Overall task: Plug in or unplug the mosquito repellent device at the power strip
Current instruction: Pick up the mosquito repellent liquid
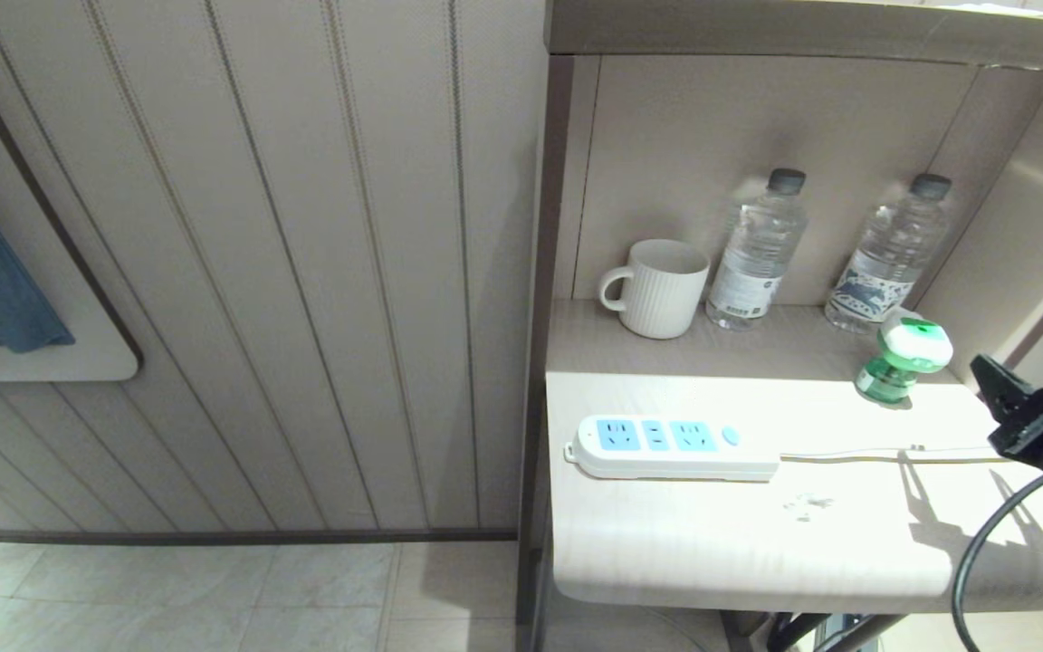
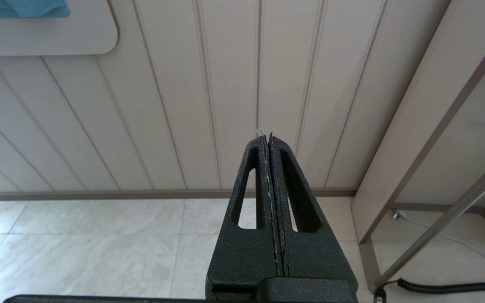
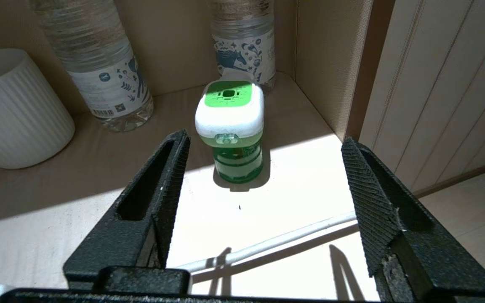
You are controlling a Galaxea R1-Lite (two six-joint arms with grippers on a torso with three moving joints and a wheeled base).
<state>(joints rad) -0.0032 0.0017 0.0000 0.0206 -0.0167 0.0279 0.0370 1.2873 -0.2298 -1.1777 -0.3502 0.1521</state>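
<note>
Repellent device [image 3: 229, 126] unplugged, upright by 2 bottles [image 3: 95, 63]

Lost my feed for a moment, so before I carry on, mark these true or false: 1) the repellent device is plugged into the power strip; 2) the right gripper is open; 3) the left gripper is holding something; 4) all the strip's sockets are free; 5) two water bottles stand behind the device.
1) False. The mosquito repellent device stands upright on the shelf, apart from the power strip.
2) True. The right gripper is open, its fingers empty, facing the device.
3) False. The left gripper is shut on nothing, off by the wall.
4) True. Nothing is plugged into the strip.
5) True. Two water bottles stand at the back, beside a white mug.
</note>
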